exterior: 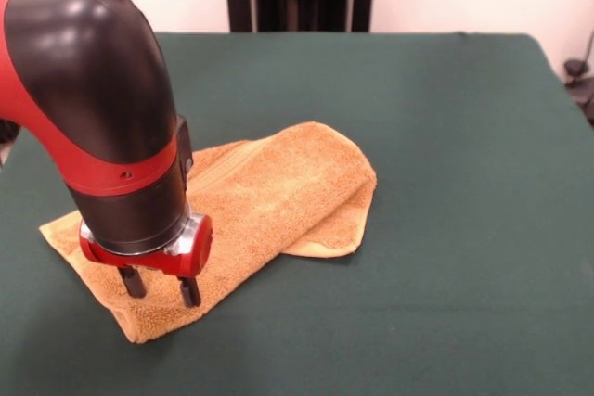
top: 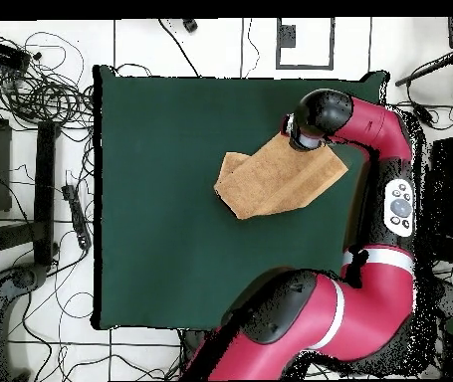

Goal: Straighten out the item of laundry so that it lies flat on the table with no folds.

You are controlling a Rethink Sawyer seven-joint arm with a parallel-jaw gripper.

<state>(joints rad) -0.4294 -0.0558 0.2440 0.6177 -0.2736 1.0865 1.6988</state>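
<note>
We find the golden-tan terry-cloth towel [exterior: 269,197] folded double, centre-left of frame on the dark green cloth-covered table [exterior: 445,136]. Red-black gripper [exterior: 160,289], fingers narrowly parted, nothing held, poised over the lower-left corner, likely to pinch the top layer.

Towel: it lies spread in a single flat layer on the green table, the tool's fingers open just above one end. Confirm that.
Not flat: the front view shows the towel folded over itself, a lower layer peeking out. The rest holds: green table, tool open above one end.
</note>
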